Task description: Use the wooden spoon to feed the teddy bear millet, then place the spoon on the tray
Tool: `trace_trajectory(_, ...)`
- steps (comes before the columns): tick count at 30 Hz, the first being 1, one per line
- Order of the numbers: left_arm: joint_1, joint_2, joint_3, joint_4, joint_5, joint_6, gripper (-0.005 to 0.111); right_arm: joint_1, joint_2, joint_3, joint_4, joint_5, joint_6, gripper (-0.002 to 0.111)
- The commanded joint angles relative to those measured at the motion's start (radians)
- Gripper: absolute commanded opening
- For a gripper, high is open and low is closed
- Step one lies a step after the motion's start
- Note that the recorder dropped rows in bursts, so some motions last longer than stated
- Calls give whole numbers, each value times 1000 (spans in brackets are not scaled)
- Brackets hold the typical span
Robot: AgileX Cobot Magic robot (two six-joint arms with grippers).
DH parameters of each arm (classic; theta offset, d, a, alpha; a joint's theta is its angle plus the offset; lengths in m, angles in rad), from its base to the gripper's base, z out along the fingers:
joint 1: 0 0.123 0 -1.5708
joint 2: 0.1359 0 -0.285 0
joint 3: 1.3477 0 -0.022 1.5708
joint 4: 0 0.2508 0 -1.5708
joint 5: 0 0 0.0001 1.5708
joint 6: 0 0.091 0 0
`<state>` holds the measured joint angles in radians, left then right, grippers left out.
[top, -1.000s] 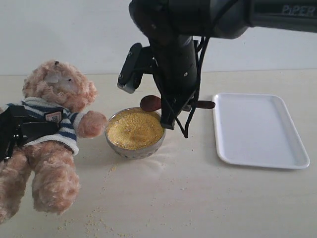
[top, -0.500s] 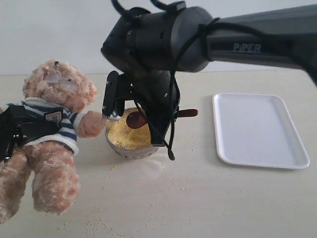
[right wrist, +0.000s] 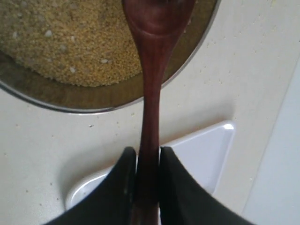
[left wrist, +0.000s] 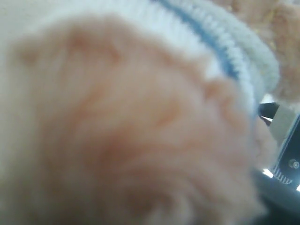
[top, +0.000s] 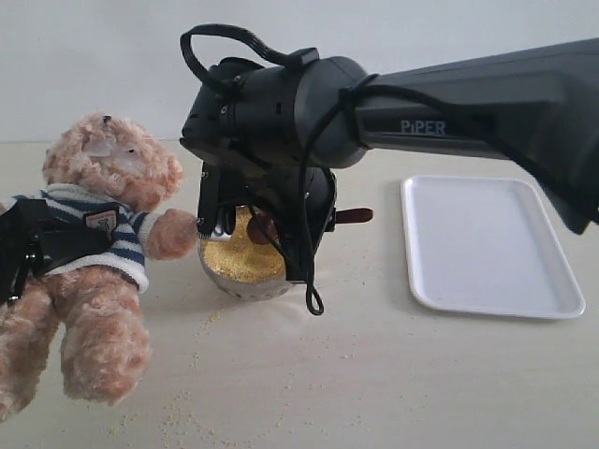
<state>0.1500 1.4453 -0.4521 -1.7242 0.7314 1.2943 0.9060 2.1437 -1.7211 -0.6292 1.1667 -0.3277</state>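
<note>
The teddy bear (top: 103, 243) leans at the left in its striped sweater (left wrist: 220, 51); its fur fills the left wrist view. My left gripper (top: 37, 245) is a black clamp shut on the bear's torso. The metal bowl (top: 245, 281) of millet (top: 234, 257) stands beside the bear's paw. My right gripper (right wrist: 148, 157) is shut on the slim handle of the wooden spoon (right wrist: 151, 93). The spoon's oval bowl (top: 260, 227) is just over the millet (right wrist: 65, 42), inside the metal rim (right wrist: 93, 107). The white tray (top: 491, 245) lies to the right, and a corner of the tray (right wrist: 206, 154) shows under the fingers.
The right arm's dark body (top: 271, 112) hangs over the bowl and hides part of it. Loose yellow grains (top: 187, 412) lie scattered on the pale table in front of the bowl and the bear.
The right arm has swung left and down. The spoon has dropped from above the bowl's back rim to just over the millet. The bear and left gripper have not moved.
</note>
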Motion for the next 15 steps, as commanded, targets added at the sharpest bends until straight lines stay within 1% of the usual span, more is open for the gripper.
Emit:
trace_trajectory(1,-9,-3,-2,-20,6,2,5,1,-3,-1,44,-3,-18,0)
trace_trajectory(4,-9,-3,-2,-20,6,2,5,1,-3,-1,53,4,-17,0)
trace_trajectory(10,-9,-3,-2,-20,6,2,5,1,-3,-1,142,4,-47,0)
trace_trajectory(15,-9,-3,-2,-20,6,2,5,1,-3,-1,150,13,-47,0)
